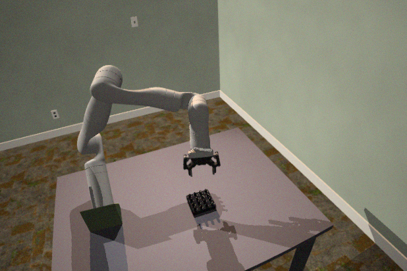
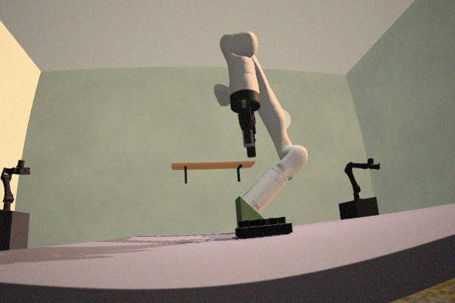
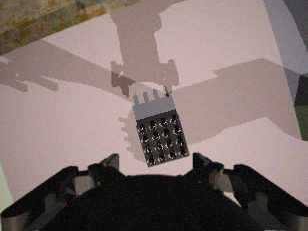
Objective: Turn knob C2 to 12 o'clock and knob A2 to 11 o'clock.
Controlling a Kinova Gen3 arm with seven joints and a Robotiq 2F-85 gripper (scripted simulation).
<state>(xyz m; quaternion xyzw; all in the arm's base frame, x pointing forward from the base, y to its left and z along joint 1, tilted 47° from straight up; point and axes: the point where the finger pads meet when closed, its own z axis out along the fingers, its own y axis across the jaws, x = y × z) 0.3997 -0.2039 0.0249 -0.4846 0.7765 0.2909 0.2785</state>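
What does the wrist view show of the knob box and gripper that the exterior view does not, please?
Only the wrist view looks down on the knob box, showing its grid of knobs from above and both fingers spread wide at either side. Only the exterior view shows the height: the gripper hangs well above the box, with a wall shelf behind. Both show the box standing on the table, untouched by the open, empty gripper.

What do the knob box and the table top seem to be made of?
Knob box: looks like matte black plastic, dark all over with no glints; its knobs show only small pale marks in the wrist view. Table: a smooth, matte, pale mauve top, possibly laminate or painted board, showing soft shadows and no grain. Neither can be told for certain.
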